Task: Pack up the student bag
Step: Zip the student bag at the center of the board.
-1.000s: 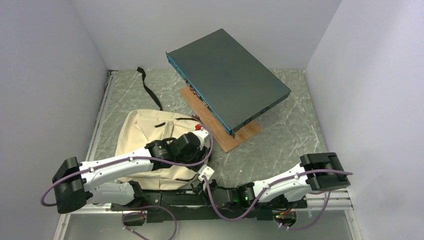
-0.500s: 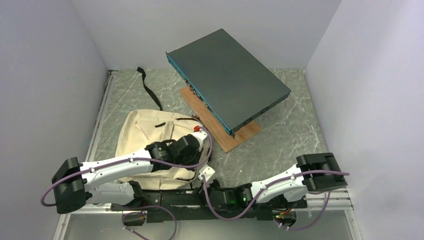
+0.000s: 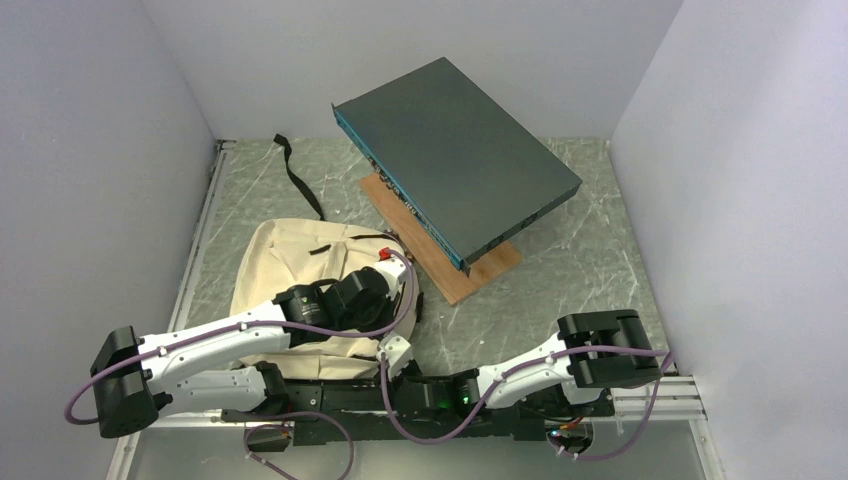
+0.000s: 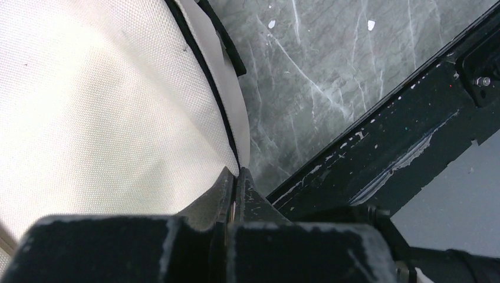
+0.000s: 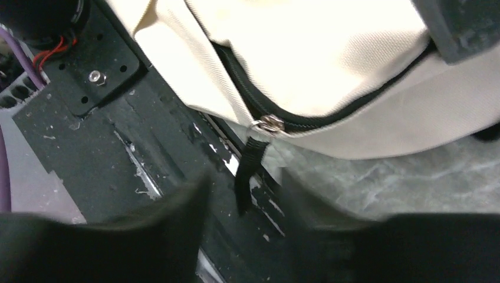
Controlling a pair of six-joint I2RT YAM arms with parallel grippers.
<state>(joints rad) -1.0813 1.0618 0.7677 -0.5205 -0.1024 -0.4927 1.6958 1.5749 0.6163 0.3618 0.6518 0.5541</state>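
Note:
The student bag (image 3: 272,262) is a cream canvas backpack lying flat at the near left of the table. My left gripper (image 3: 400,318) reaches over it. In the left wrist view its jaws are shut (image 4: 236,172), tips against the bag's black-piped edge (image 4: 219,112). I cannot tell whether any fabric is pinched. My right gripper (image 3: 393,352) sits low at the bag's near corner. In the right wrist view it stands open (image 5: 242,203), and the black zipper pull (image 5: 244,171) hangs from the silver slider (image 5: 268,125) down between the fingers without being held.
A big dark grey flat box (image 3: 455,160) rests tilted on a wooden board (image 3: 478,268) at the back centre. A black strap (image 3: 300,180) trails from the bag toward the back left. The black base rail (image 5: 118,147) runs just below the bag's near edge.
The left gripper has shut at the bag's edge. The right gripper has opened and slid left along the near rail to the zipper pull. Both arms shifted slightly left.

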